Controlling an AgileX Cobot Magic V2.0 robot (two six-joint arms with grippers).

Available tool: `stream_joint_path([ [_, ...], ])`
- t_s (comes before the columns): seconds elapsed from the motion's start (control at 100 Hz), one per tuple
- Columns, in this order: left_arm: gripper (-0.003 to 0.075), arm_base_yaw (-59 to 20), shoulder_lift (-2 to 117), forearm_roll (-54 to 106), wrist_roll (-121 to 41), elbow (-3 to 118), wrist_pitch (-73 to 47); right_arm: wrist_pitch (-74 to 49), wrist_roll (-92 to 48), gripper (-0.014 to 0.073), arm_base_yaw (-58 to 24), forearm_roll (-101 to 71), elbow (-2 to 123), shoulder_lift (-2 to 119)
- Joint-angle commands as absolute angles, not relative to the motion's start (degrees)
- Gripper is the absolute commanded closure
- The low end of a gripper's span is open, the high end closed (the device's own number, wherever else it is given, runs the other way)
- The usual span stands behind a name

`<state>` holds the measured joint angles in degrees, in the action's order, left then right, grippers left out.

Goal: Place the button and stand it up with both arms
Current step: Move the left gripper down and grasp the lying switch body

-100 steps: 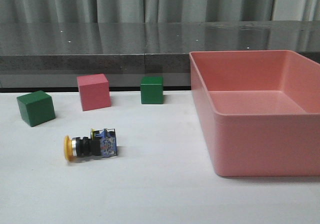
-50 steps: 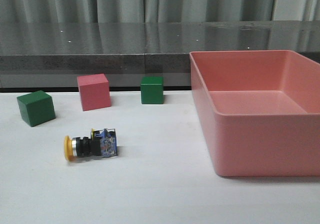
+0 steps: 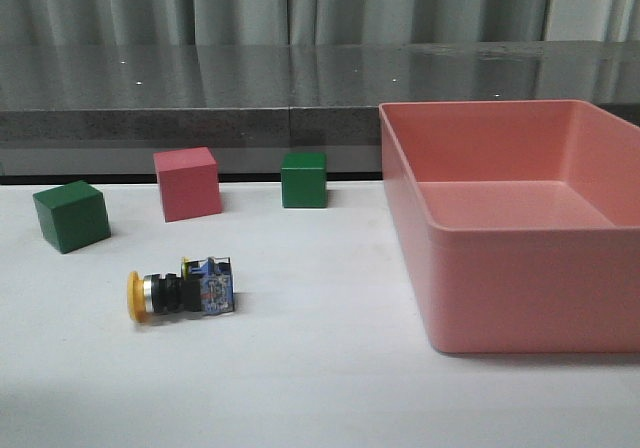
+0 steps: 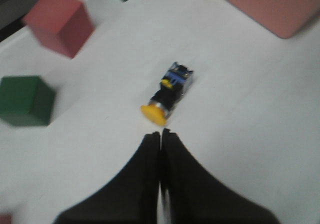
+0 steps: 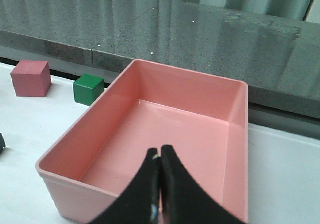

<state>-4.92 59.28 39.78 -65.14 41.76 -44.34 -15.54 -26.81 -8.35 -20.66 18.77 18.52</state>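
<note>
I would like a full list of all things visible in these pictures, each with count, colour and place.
button: one, yellow cap, black body, blue base; lying on its side on the table, left of the bin.
green cubes: two; one far left, one near the bin.
pink cube: one, between the green cubes.
bin: one, pink, empty, on the right.
table: one, white.
left gripper: one, black, jaws shut, short of the button.
right gripper: one, black, jaws shut, in front of the bin.

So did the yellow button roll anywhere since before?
No. The button lies on its side in the same spot, below and left of the pink cube, with the same gap to the pink bin.
</note>
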Motion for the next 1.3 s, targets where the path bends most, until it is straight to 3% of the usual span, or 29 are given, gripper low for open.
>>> stream_joint_path([
  [0.0,0.0716,-5.5,63.4,52.3,-80.3,43.8,-45.2,-12.5,-26.7,0.0655,-8.0,-21.1,20.2,18.7],
  [0.11,0.0581,-5.5,68.5,60.1,-93.2,43.8,-45.8,-12.7,-26.7,0.0655,-8.0,-21.1,20.2,18.7],
  [0.23,0.0295,-5.5,72.7,69.4,-104.7,43.8,-45.9,-12.7,-26.7,0.0655,-8.0,-21.1,20.2,18.7],
  [0.33,0.0143,-5.5,76.3,77.3,-111.7,43.8,-45.9,-12.6,-26.7,0.0655,-8.0,-21.1,20.2,18.7],
  [0.66,0.0133,-5.5,89.0,84.8,-131.2,43.8,-46.0,-12.6,-26.7,0.0655,-8.0,-21.1,20.2,18.7],
  [1.18,0.0135,-5.5,105.0,92.6,-142.6,43.8,-47.4,-12.6,-26.7,0.0655,-8.0,-21.1,20.2,18.7],
  [1.29,0.0172,-5.5,107.3,95.6,-146.4,43.8,-47.9,-12.6,-26.7,0.0655,-8.0,-21.1,20.2,18.7],
])
